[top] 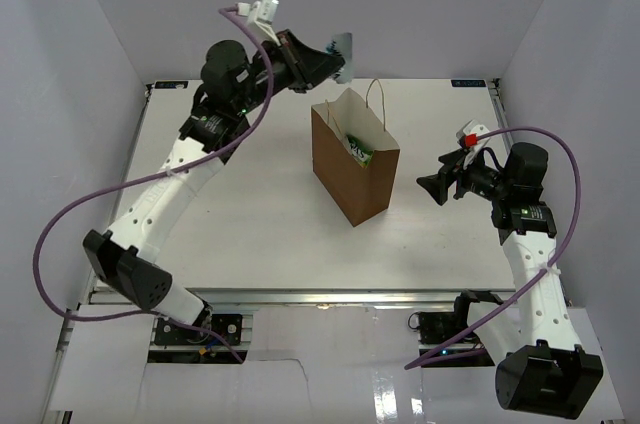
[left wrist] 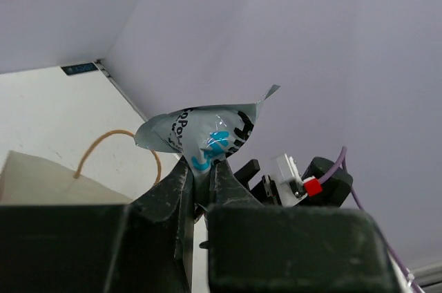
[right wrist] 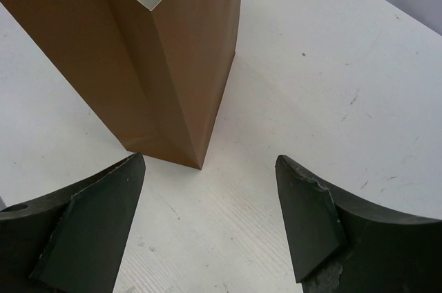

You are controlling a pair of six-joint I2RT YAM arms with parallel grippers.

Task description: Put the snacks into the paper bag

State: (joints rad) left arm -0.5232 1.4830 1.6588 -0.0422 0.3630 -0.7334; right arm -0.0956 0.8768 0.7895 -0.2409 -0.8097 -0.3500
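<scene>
Okay, working down from the big stuff: the white table (top: pixel 250 214) carries the paper bag (top: pixel 350 179), standing upright near the middle with its mouth open and its cord handles up. My left arm is raised above and to the left of the bag, and the left gripper (top: pixel 336 58) is clamped tight on a silvery blue-grey packet (top: pixel 343 46). The wrist view shows that packet (left wrist: pixel 200 134) pinched by its lower edge, sticking up out of the claw, high above the bag and about over the opening. The right gripper (top: pixel 428 187) hovers just beside the bag's right side, jaws spread wide with nothing between them, and its wrist view looks straight at the bag's brown corner (right wrist: pixel 159 72). Peeking out of the bag's mouth is a green packet (top: pixel 358 149), so at least one snack is in. Those two are the only packets I can spot, so I judge we're near the end: release this one over the opening.
</scene>
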